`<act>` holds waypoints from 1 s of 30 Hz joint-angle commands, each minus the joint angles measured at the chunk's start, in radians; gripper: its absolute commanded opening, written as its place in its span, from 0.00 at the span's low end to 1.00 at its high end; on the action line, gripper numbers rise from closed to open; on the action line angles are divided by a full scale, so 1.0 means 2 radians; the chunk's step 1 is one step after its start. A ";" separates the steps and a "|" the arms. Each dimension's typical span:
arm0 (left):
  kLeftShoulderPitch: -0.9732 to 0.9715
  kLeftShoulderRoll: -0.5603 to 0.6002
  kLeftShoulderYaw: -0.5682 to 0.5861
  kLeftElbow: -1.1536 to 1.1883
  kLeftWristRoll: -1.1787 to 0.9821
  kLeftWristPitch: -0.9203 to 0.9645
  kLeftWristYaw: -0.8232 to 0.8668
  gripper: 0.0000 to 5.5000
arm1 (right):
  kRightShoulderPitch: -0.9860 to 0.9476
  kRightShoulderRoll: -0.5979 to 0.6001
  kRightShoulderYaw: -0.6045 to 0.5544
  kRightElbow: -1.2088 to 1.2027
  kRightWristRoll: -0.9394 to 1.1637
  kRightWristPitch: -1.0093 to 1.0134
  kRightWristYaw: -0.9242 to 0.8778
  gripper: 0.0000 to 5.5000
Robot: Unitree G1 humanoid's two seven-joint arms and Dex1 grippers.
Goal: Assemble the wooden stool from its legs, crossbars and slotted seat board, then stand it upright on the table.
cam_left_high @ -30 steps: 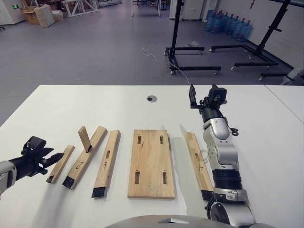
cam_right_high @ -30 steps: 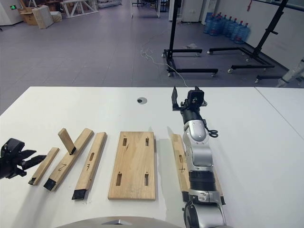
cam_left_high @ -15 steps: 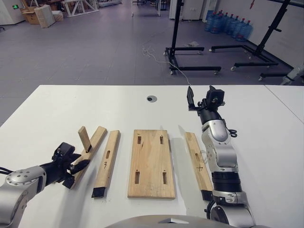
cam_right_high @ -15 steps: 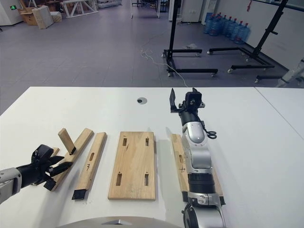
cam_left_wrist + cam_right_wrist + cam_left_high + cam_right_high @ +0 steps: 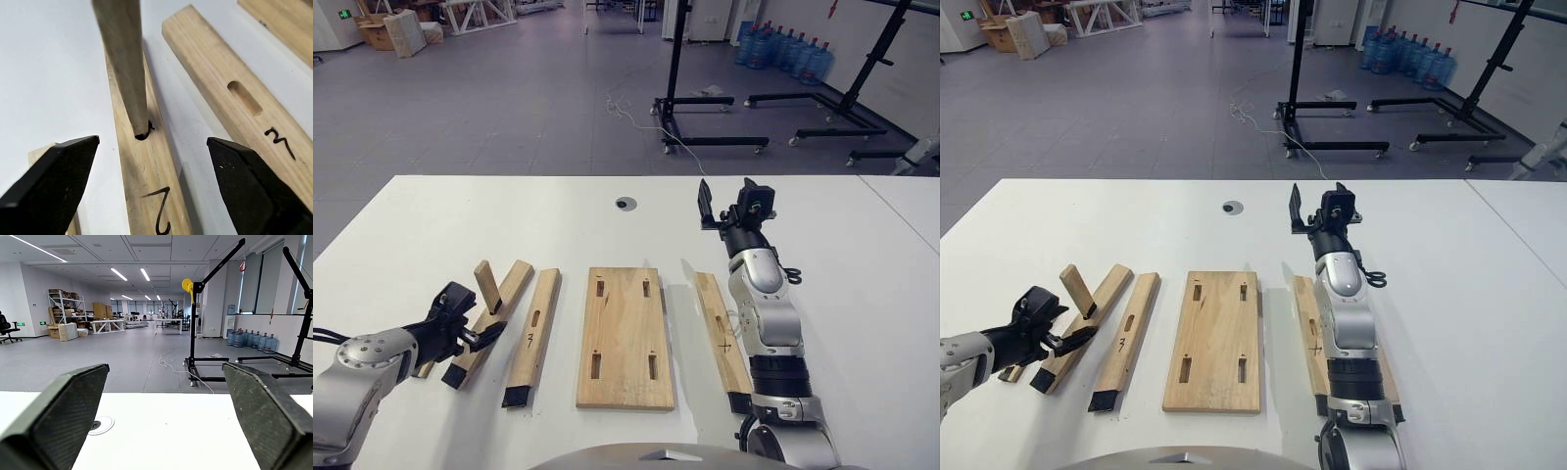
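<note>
left of the pale rectangular slotted seat board [image 5: 625, 336]: the left gripper [image 5: 152, 141] sits low over the long wooden leg marked 2 [image 5: 146, 196]. its black fingers are spread wide, one on each side of the leg, gripping nothing.
change: a second ago this gripper was farther out from the seat board, at the short loose wooden crossbar [image 5: 423, 369]. it has swung inward to leg 2, while the wooden parts lie as they did.
meaning: the target looks to be leg 2, not the loose crossbar. assembly has barely begun.
slotted-in crossbar: a short wooden crossbar [image 5: 487, 286] stands tilted in leg 2's slot, just ahead of the spread fingers.
right gripper [image 5: 726, 201]: raised beyond the seat board's far right corner, fingers parted and empty. its forearm hangs over part of the wooden leg marked 4 [image 5: 717, 323], just right of the board.
tight edges: the wooden leg marked 3 [image 5: 533, 333] lies just beside leg 2 on the seat-board side. the loose crossbar lies just beside it on the outer side, so each finger has only a narrow gap to drop into.
open room: working space on the white table [image 5: 431, 225] lies beyond the board's far end, toward the small round port [image 5: 626, 204]. the legs' dark ends lie near the table's front edge.
</note>
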 commanded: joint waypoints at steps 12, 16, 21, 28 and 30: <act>0.018 -0.023 -0.012 0.069 0.018 -0.035 -0.002 0.45 | -0.004 -0.003 -0.001 0.003 0.001 0.003 0.002 0.78; 0.021 -0.030 -0.014 0.069 0.017 -0.040 0.001 0.37 | -0.009 -0.005 -0.001 0.007 0.002 0.002 0.005 0.78; 0.015 -0.046 -0.010 0.064 0.010 -0.051 0.004 0.37 | -0.020 -0.011 -0.004 0.016 0.005 0.000 0.011 0.78; -0.090 -0.095 0.073 0.074 -0.009 -0.049 0.086 0.37 | -0.042 -0.018 -0.007 0.037 0.011 -0.011 0.026 0.78; -0.132 -0.122 0.080 0.059 -0.036 -0.055 0.092 0.37 | -0.052 -0.018 -0.009 0.046 0.019 -0.015 0.036 0.78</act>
